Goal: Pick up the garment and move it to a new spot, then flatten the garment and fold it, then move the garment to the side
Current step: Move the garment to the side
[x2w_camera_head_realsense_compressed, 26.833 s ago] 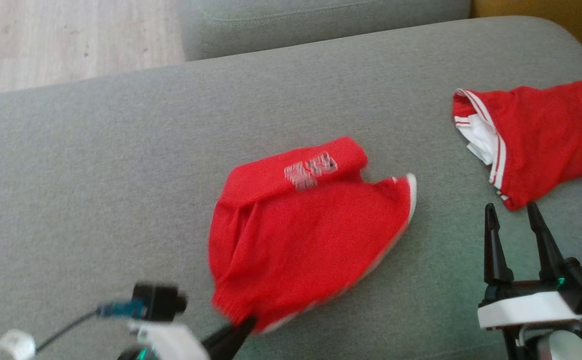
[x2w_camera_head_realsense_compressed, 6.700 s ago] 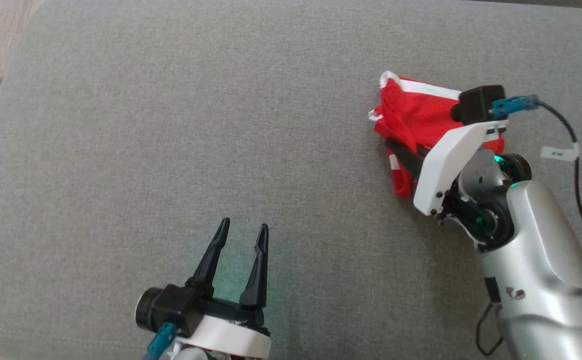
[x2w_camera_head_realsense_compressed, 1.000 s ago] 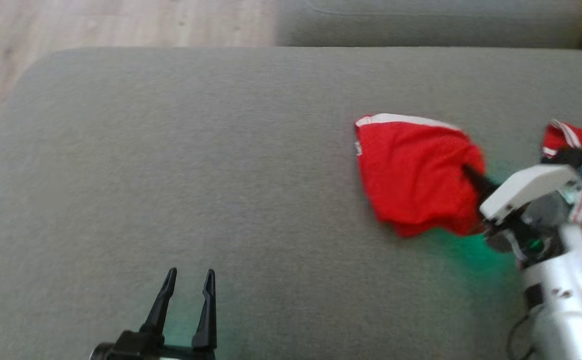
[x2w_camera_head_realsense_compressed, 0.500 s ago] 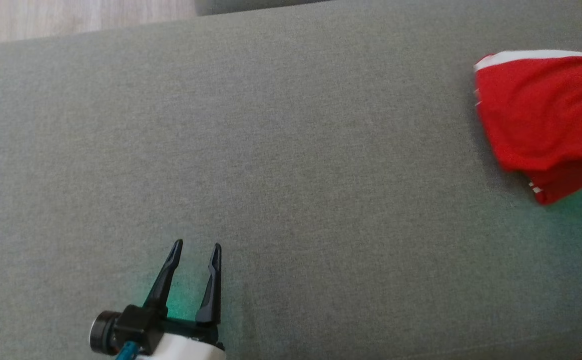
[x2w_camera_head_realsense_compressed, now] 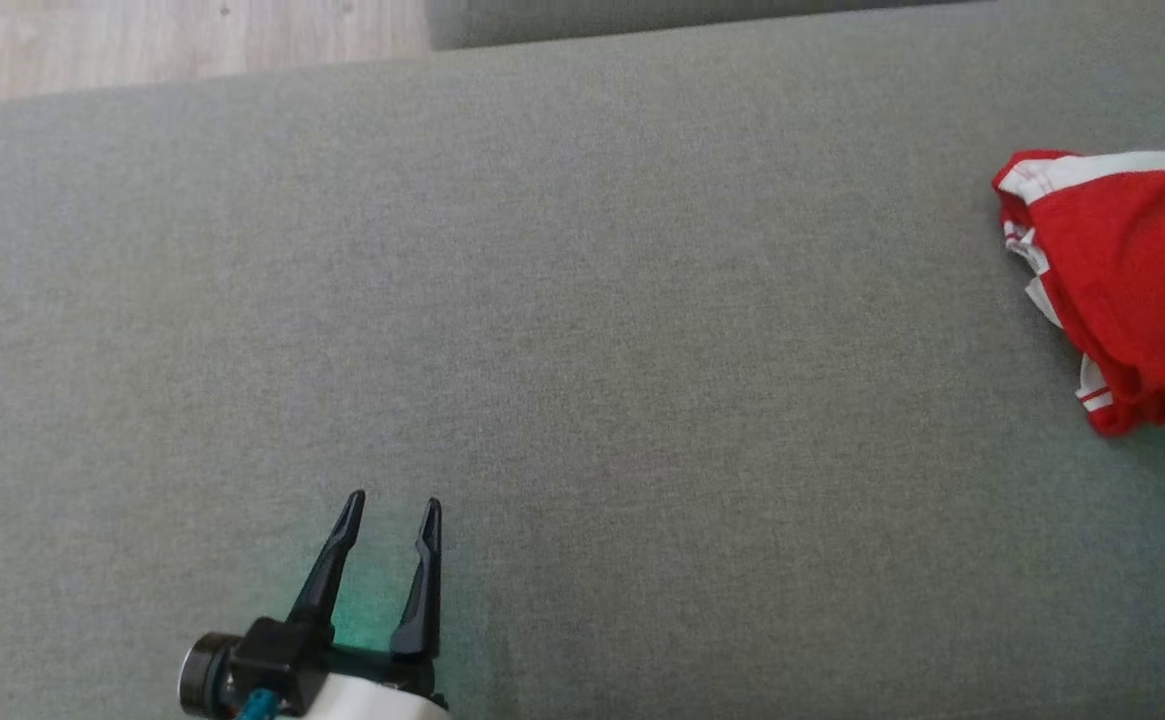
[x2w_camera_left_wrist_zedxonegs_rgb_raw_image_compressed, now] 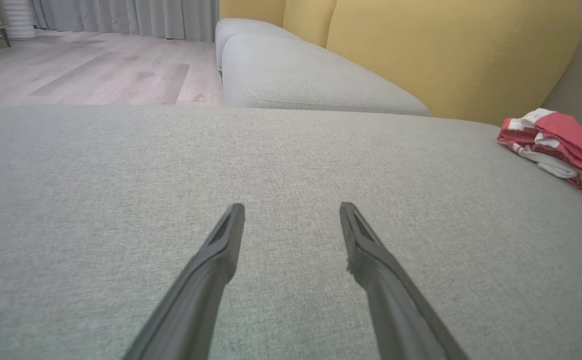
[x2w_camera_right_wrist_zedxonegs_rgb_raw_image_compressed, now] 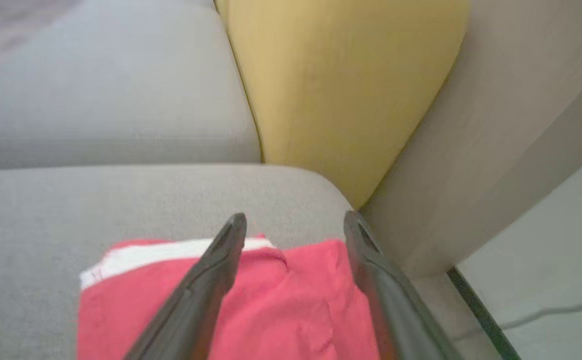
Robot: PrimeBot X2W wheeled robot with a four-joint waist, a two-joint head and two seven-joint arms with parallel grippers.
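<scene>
The red garment (x2w_camera_head_realsense_compressed: pixel 1127 285) with white trim lies bunched at the right edge of the grey cushion (x2w_camera_head_realsense_compressed: pixel 642 330); part of it runs out of the head view. The left wrist view shows it as a layered red and white heap (x2w_camera_left_wrist_zedxonegs_rgb_raw_image_compressed: pixel 568 145) far to the right. My left gripper (x2w_camera_head_realsense_compressed: pixel 394 503) hovers open over bare cushion near the front, far from the garment, with nothing between its fingers (x2w_camera_left_wrist_zedxonegs_rgb_raw_image_compressed: pixel 221 250). My right gripper (x2w_camera_right_wrist_zedxonegs_rgb_raw_image_compressed: pixel 295 218) is open well above the red cloth (x2w_camera_right_wrist_zedxonegs_rgb_raw_image_compressed: pixel 281 305), its fingers apart over the white band (x2w_camera_right_wrist_zedxonegs_rgb_raw_image_compressed: pixel 141 255).
A yellow backrest (x2w_camera_right_wrist_zedxonegs_rgb_raw_image_compressed: pixel 340 80) rises behind the cushion's far right corner, with a beige wall (x2w_camera_right_wrist_zedxonegs_rgb_raw_image_compressed: pixel 510 125) beside it. A second grey cushion (x2w_camera_left_wrist_zedxonegs_rgb_raw_image_compressed: pixel 295 75) sits beyond, and wooden floor (x2w_camera_left_wrist_zedxonegs_rgb_raw_image_compressed: pixel 96 75) lies to the left. Wide bare cushion (x2w_camera_left_wrist_zedxonegs_rgb_raw_image_compressed: pixel 291 150) stretches between my left gripper and the garment.
The garment sits at the right edge of the head view and my right arm has left that view. My left gripper has moved and opened.
</scene>
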